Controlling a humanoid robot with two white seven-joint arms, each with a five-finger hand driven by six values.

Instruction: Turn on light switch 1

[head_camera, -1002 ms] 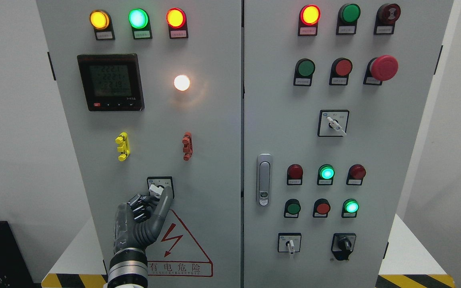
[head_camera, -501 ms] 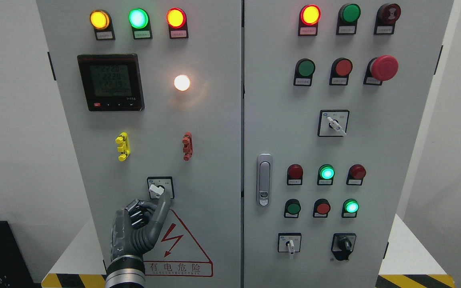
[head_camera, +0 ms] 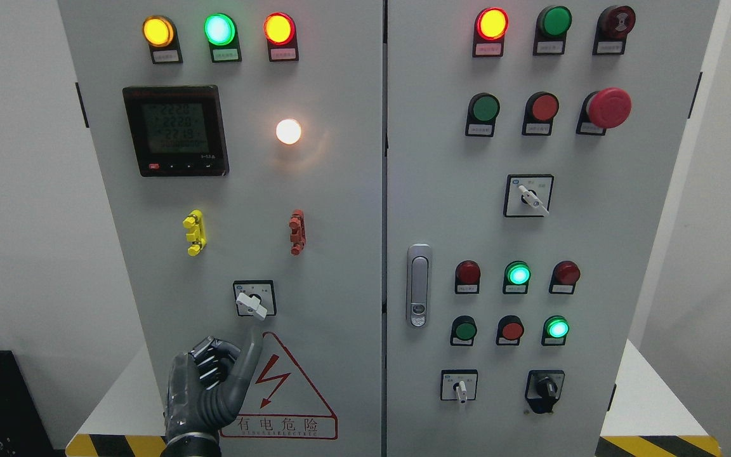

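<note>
Looked pretty much done: the rotary light switch (head_camera: 253, 303) low on the left cabinet door was seen turned, white lamp (head_camera: 288, 131) lit, left robot hand (head_camera: 213, 381) parked below, fingers curled, thumb extended, nothing gripped.

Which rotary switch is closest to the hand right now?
The white-handled rotary switch on the left door, directly above the left hand; the other three sit on the right door.

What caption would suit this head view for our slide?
Robot's left hand hangs just below the rotary light switch on the cabinet's left door, white lamp glowing above.
</note>
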